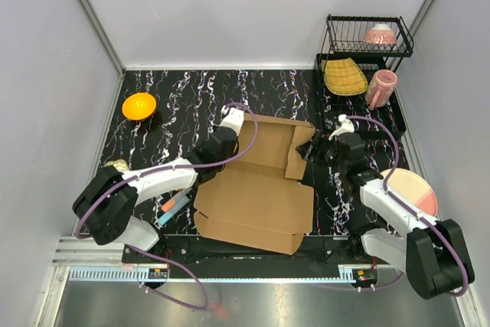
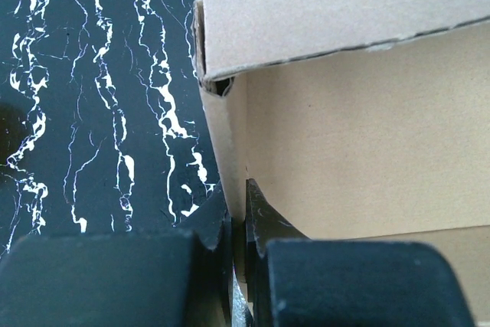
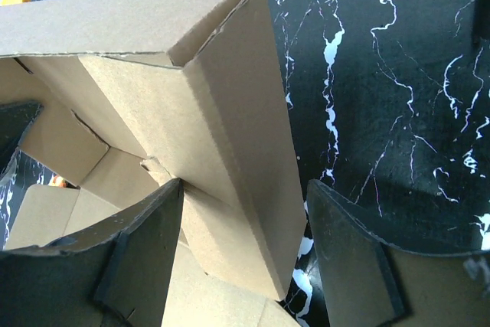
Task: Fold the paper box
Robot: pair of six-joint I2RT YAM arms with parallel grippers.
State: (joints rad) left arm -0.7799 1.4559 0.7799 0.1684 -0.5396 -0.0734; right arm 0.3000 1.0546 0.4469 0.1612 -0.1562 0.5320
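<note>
1. Well, the paper box lay in the middle of the table, its flat front panel reaching toward the near edge and its back wall standing upright on the far side.
2. My left gripper was at the box's left wall, just short of the back left corner.
3. In my left wrist view the left gripper was clenched on that wall: the two fingers sat nearly together with the thin cardboard between them.
4. My right gripper was at the box's right side, where a side flap stood tilted.
5. In my right wrist view the right gripper was released, its jaws spread wide on either side of the folded flap. One finger was inside the box and the other over the bare table, and I could not tell whether either touched the cardboard.
6. An orange bowl sat near the far left corner, well apart from the box.
7. A black dish rack stood in the far right corner, and a pink plate lay by the right edge.
</note>
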